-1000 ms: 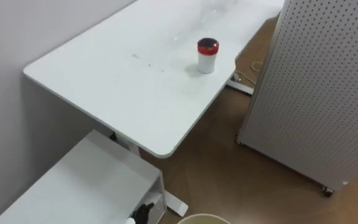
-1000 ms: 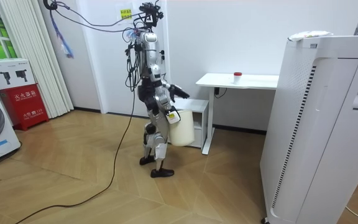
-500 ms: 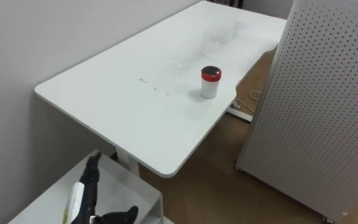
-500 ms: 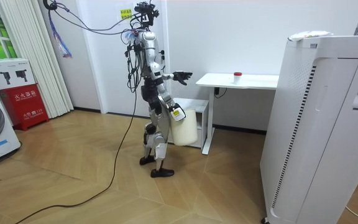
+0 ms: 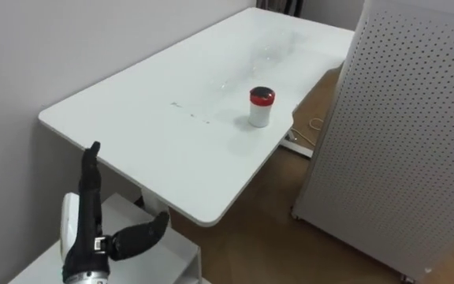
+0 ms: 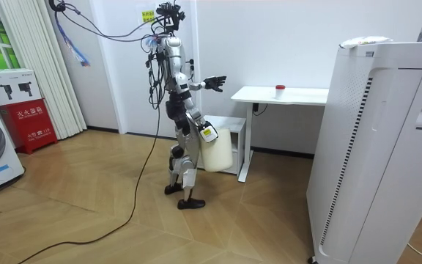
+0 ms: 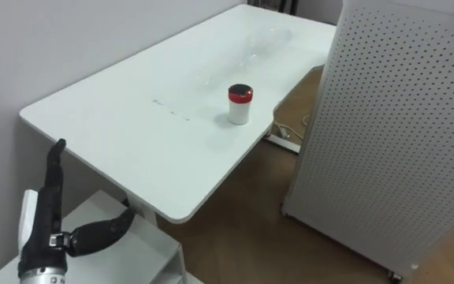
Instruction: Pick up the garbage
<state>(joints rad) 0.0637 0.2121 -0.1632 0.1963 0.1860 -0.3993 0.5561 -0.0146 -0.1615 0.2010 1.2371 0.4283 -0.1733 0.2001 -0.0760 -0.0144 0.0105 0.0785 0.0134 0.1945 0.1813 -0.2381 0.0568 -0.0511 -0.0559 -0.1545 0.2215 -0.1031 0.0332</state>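
- Red-lidded cup (image 5: pixel 262 106) stands upright on the white desk (image 5: pixel 148 118), near one edge and untouched, so the pick is not yet done. The left hand (image 5: pixel 83 233) is well short of it, fingers straight, thumb spread, empty.
- Room view: the robot stands off the desk's end. Its right hand (image 6: pixel 204 133) hangs by a cream bin (image 6: pixel 216 152); I cannot tell its grip.
- Right eye view: the cup is small, with a white body and a red lid.
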